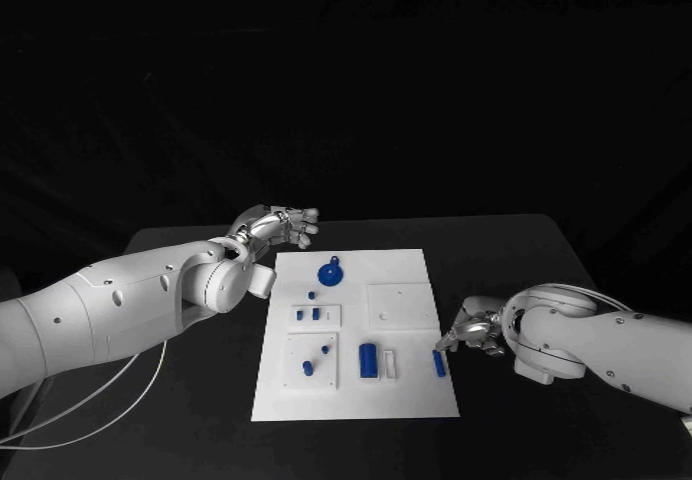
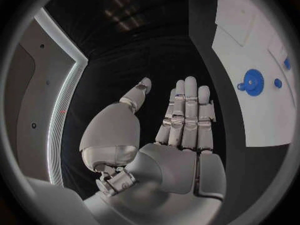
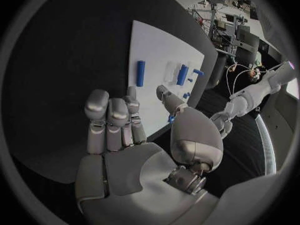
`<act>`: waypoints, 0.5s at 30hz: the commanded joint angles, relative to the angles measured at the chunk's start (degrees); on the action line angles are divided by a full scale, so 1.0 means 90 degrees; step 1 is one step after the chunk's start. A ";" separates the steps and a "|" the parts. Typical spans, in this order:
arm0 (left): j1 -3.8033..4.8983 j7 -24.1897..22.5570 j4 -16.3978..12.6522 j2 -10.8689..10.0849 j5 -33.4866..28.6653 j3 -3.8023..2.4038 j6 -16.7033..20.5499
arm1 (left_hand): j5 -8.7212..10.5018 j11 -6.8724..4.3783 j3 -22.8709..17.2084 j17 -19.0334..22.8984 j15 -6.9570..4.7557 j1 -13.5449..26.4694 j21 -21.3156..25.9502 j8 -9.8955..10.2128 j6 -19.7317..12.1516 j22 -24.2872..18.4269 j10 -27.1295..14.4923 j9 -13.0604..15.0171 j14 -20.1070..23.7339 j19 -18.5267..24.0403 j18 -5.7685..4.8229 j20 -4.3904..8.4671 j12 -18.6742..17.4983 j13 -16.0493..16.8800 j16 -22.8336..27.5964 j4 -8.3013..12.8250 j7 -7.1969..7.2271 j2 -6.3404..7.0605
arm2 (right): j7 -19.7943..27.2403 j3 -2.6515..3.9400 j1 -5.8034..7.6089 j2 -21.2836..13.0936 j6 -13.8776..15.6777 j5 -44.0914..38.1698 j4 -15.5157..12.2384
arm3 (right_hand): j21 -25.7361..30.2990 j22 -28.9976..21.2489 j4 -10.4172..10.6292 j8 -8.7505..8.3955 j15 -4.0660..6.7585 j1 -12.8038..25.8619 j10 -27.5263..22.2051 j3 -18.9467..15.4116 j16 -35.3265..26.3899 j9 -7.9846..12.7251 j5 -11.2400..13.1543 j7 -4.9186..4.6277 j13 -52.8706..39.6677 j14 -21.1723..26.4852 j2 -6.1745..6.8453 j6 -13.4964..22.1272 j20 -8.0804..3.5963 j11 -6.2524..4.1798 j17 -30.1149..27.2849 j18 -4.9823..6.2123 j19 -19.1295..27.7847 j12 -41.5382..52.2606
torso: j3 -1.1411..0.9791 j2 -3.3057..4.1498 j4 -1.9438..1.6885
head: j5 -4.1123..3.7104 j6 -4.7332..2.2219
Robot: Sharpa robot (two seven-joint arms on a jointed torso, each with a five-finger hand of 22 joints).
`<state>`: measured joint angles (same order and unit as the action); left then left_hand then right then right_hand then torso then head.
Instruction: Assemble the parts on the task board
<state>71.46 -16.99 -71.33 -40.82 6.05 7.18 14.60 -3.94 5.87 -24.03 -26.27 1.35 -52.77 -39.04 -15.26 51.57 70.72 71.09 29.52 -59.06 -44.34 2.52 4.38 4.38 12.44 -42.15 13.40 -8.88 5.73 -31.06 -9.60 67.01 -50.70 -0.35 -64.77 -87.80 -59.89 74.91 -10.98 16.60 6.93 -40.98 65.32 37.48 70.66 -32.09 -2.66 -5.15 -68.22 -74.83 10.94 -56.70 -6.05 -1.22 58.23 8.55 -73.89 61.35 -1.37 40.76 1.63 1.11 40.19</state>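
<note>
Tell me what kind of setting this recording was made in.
Probably a robotics lab or test cell. A black table against a dark backdrop holds a white task board with small blue parts, and the right wrist view shows cluttered benches with equipment behind.

Too small to identify: blue parts [image 1: 309, 314] on the task board [image 1: 404, 400]. Partly hidden behind the right hand [image 3: 144, 140]: one blue piece [image 3: 171, 118].

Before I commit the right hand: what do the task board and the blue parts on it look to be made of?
Task board: looks like matte white plastic or coated sheet, flat, even and glare-free; cannot tell which.
Blue parts, such as the round part and the long bar: likely moulded or printed plastic, uniform saturated blue without metallic shine.
</note>
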 commanded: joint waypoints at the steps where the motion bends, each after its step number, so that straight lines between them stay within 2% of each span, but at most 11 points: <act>1: 0.0005 -0.0037 -0.0013 0.0005 -0.0032 -0.0003 -0.0086 | -0.0015 -0.0008 0.0028 -0.0007 0.0021 0.0040 0.0040 -0.0034 -0.0011 0.0009 -0.0034 -0.0008 -0.0008 -0.0005 0.0056 -0.0029 -0.0004 -0.0008 0.0041 0.0014 0.0005 -0.0024 | -0.0157 -0.0009 -0.0058 0.0008 -0.0244 -0.0276 0.0001 | 0.0023 0.0061 0.0058 -0.0019 0.0006 0.0078 -0.0006 -0.0022 -0.0033 -0.0006 -0.0016 -0.0048 0.0000 -0.0020 0.0036 0.0000 0.0044 0.0043 0.0004 0.0715 0.0003 -0.0044 | 0.0004 0.0002 -0.0009 | -0.0026 0.0023; 3: 0.0005 -0.0037 -0.0011 0.0004 -0.0032 -0.0003 -0.0087 | -0.0015 -0.0008 0.0029 -0.0008 0.0021 0.0040 0.0040 -0.0034 -0.0011 0.0009 -0.0034 -0.0008 -0.0008 -0.0005 0.0056 -0.0029 -0.0003 -0.0008 0.0041 0.0014 0.0005 -0.0024 | -0.0152 -0.0019 -0.0109 0.0029 -0.0249 -0.0289 0.0018 | 0.0027 0.0059 0.0151 -0.0025 0.0000 0.0234 -0.0013 -0.0095 -0.0038 -0.0005 -0.0014 -0.0051 0.0002 -0.0016 0.0077 0.0008 0.0057 0.0052 0.0003 0.0708 0.0009 -0.0051 | 0.0005 0.0003 -0.0013 | -0.0034 0.0034; 9: 0.0005 -0.0034 -0.0014 -0.0001 -0.0032 -0.0003 -0.0099 | -0.0013 -0.0008 0.0031 -0.0009 0.0021 0.0044 0.0041 -0.0034 -0.0011 0.0009 -0.0033 -0.0008 -0.0008 -0.0005 0.0055 -0.0030 -0.0003 -0.0008 0.0042 0.0012 0.0005 -0.0023 | -0.0161 -0.0061 -0.0280 0.0118 -0.0198 -0.0486 0.0129 | 0.0028 0.0064 0.0199 -0.0031 0.0001 0.0333 -0.0025 -0.0170 -0.0040 -0.0009 -0.0017 -0.0053 0.0001 -0.0013 0.0088 0.0020 0.0059 0.0047 0.0005 0.0716 0.0024 -0.0057 | 0.0016 0.0002 -0.0018 | -0.0067 0.0049; 10: 0.0005 -0.0031 -0.0017 -0.0007 -0.0032 -0.0002 -0.0097 | -0.0013 -0.0008 0.0031 -0.0009 0.0021 0.0045 0.0041 -0.0034 -0.0011 0.0010 -0.0033 -0.0008 -0.0008 -0.0005 0.0055 -0.0030 -0.0003 -0.0008 0.0043 0.0012 0.0005 -0.0022 | -0.0158 -0.0062 -0.0303 0.0136 -0.0171 -0.0528 0.0146 | 0.0026 0.0069 0.0186 -0.0032 0.0002 0.0362 -0.0031 -0.0224 -0.0040 -0.0012 -0.0016 -0.0051 -0.0001 -0.0010 0.0061 0.0025 0.0058 0.0046 0.0008 0.0716 0.0032 -0.0058 | 0.0015 0.0002 -0.0022 | -0.0067 0.0057; 13: 0.0005 -0.0029 -0.0014 -0.0011 -0.0032 -0.0001 -0.0097 | -0.0012 -0.0008 0.0032 -0.0010 0.0022 0.0047 0.0043 -0.0035 -0.0010 0.0010 -0.0033 -0.0009 -0.0008 -0.0005 0.0055 -0.0030 -0.0003 -0.0008 0.0044 0.0010 0.0005 -0.0022 | -0.0145 -0.0062 -0.0351 0.0181 -0.0096 -0.0571 0.0182 | 0.0018 0.0091 -0.0041 -0.0032 0.0010 0.0463 -0.0052 -0.0569 -0.0041 -0.0036 -0.0013 -0.0035 -0.0014 0.0007 -0.0141 0.0037 0.0037 0.0047 0.0022 0.0716 0.0086 -0.0058 | 0.0014 0.0004 -0.0024 | -0.0057 0.0065; 15: 0.0005 -0.0028 -0.0016 -0.0023 -0.0032 -0.0001 -0.0101 | -0.0011 -0.0008 0.0033 -0.0011 0.0022 0.0049 0.0043 -0.0035 -0.0010 0.0010 -0.0033 -0.0009 -0.0008 -0.0005 0.0055 -0.0030 -0.0003 -0.0008 0.0044 0.0010 0.0005 -0.0021 | -0.0125 -0.0062 -0.0374 0.0225 -0.0062 -0.0572 0.0212 | 0.0020 0.0093 -0.0166 -0.0035 0.0015 0.0536 -0.0057 -0.0735 -0.0043 -0.0043 -0.0018 -0.0038 -0.0017 0.0011 -0.0225 0.0040 0.0030 0.0040 0.0027 0.0716 0.0106 -0.0060 | 0.0015 0.0003 -0.0026 | -0.0051 0.0071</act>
<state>71.45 -16.94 -71.32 -41.00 6.05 7.20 14.55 -3.93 5.82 -24.03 -26.31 1.35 -52.77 -39.04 -15.26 51.57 70.76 71.04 29.52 -59.06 -44.34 2.19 4.38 4.38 12.44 -42.15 13.40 -8.88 5.73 -32.12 -10.12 63.87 -48.94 -0.97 -67.94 -86.08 -59.89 74.90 -12.27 16.73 6.85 -35.97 65.12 31.28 70.60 -32.68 -2.66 -5.21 -68.32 -74.75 9.40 -56.44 -5.56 -1.01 58.42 8.65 -73.34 61.01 -1.24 40.78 1.43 0.55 40.76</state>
